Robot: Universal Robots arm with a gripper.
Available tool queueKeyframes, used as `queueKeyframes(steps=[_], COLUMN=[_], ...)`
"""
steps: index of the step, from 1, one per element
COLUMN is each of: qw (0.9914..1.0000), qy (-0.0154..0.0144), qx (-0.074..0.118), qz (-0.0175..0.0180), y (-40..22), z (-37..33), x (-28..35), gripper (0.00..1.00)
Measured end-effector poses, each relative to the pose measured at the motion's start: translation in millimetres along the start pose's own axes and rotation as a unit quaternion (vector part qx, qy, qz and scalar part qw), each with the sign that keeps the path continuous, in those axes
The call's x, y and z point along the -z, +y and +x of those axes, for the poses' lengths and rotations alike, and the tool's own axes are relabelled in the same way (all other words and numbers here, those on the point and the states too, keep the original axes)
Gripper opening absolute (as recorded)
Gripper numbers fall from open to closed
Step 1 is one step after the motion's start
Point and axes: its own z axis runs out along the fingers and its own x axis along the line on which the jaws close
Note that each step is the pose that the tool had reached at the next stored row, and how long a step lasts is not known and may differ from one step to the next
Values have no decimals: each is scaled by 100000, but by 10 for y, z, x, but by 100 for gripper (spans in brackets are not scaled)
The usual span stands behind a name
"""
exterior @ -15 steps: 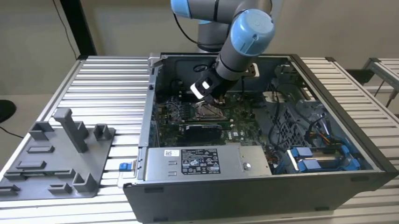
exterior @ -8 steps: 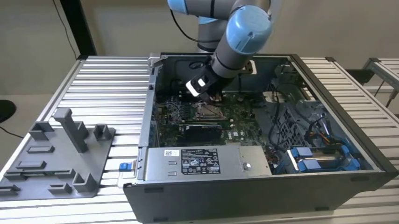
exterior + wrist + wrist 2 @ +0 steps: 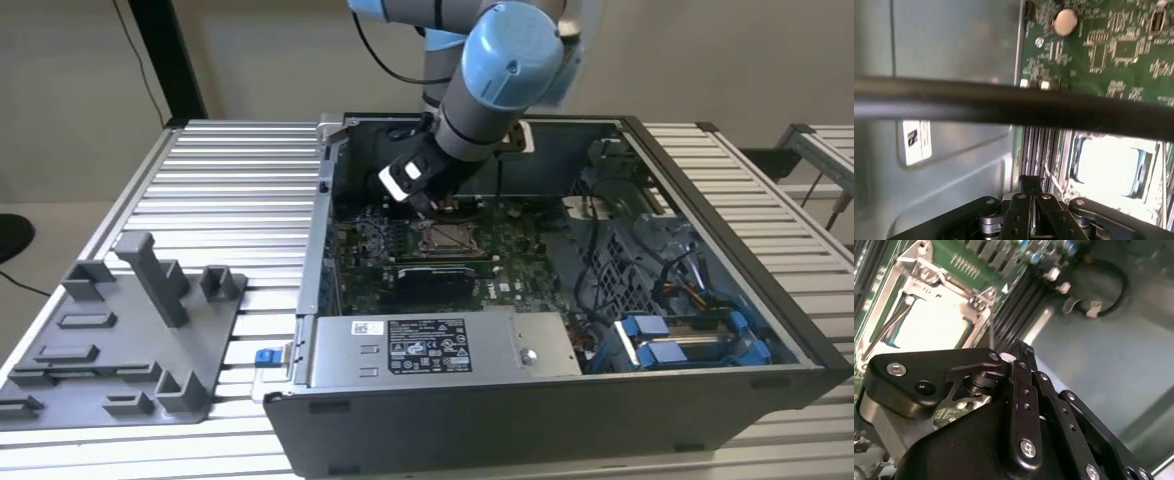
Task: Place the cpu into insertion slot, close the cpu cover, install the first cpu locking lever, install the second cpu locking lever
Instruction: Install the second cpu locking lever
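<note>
A: Item one, gripper?
B: Black, on a grey and blue arm, lowered inside the open case, just above the socket area. In both wrist views the jaws stand pressed together with nothing seen between them.

A: Item two, cpu?
B: Bright pale square, seated flat in the slot on the green board. In the first wrist view it shows as a washed-out panel just beside the fingertips.

A: Item three, cover?
B: Silver frame lying down over the chip's edges, in the second wrist view. Whether it is latched, cannot tell.

A: Item four, levers?
B: A thin wire rod crosses the chip diagonally in the second wrist view. Its state, cannot tell.

A: Other stock?
B: Grey labelled box at the case's near wall; blue drive brackets toward the exterior view's right; a black cable across the first wrist view; a grey fixture tray on the ribbed bench, toward the exterior view's left, well apart from the case
</note>
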Motion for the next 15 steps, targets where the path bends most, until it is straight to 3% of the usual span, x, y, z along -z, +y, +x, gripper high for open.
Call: queueKeyframes(steps=[4, 7, 9, 11, 13, 14, 15], qw=[100000, 99999, 99994, 99979, 99941, 99926, 99923], qy=[-20, -371, -684, -1687, -3114, -3494, -3553], qx=[70, 36, -199, -626, -1069, -1197, -1271], qz=[-134, -394, -787, -954, -1014, -1037, -1111], y=[-137, -160, -164, -165, -166, -165, -164], z=[-12, -29, -40, -43, -44, -46, -51], x=[-2, 2, -10, -12, -14, -21, -33], gripper=[0, 0, 0, 0, 0, 0, 0])
